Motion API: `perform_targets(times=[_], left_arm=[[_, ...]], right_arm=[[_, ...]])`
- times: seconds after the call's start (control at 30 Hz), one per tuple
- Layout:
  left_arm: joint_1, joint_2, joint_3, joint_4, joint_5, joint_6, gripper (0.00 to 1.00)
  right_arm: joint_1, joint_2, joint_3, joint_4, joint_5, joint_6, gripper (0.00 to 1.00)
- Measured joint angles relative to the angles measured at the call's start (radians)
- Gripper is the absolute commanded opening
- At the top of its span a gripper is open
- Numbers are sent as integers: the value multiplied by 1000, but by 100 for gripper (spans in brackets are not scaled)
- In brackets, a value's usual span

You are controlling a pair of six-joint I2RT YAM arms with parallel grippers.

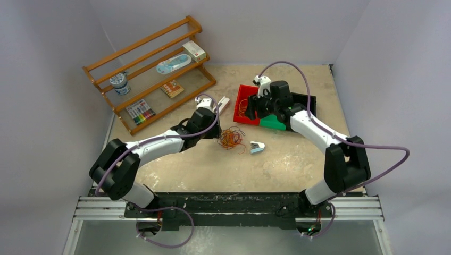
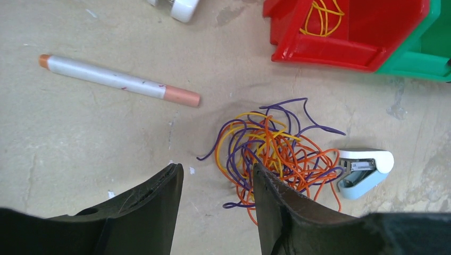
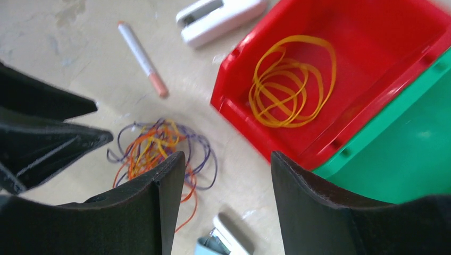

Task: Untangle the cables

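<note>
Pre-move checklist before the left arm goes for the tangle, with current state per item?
1. Left gripper open, nothing between the jaws: ok.
2. Gap centred over the tangled cables: not ok, the pile lies mostly past one finger.
3. Right gripper open and empty: ok.
4. Yellow cable separate, inside the red bin: ok.
5. Small stapler clear of the strands: cannot tell, they lie right beside it.
</note>
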Motion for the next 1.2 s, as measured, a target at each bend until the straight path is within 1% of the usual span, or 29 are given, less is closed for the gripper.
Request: perform_targets(times=[0.1,0.2,0.43,0.5,0.67,0.8,0.93,1.03,1.2], left_arm=[[-1,16,0,19,26,0,50],[-1,39,2,48,54,0,51],[-15,103,2,92,98,-1,51],[-23,119,2,97,103,-1,49],[-29,141,2,120,107,-4,34],[-29,143,1,134,103,-10,16],[-32,143,1,141,99,-11,5],[-32,140,2,132,98,-1,0],[-32,93,10,80,65,25,0]], right_arm=[[5,-37,-91,19,-26,51,62],[11,-47,-142,36,-63,84,62],[47,-47,-189,68,-127,102,61],[57,-47,-190,70,-138,101,61],[77,-47,-192,88,-157,98,60],[84,-47,-205,114,-156,98,59],[85,-47,-224,135,-154,102,58],[85,-49,-237,154,-148,110,57],[85,-74,-261,184,-117,127,56]])
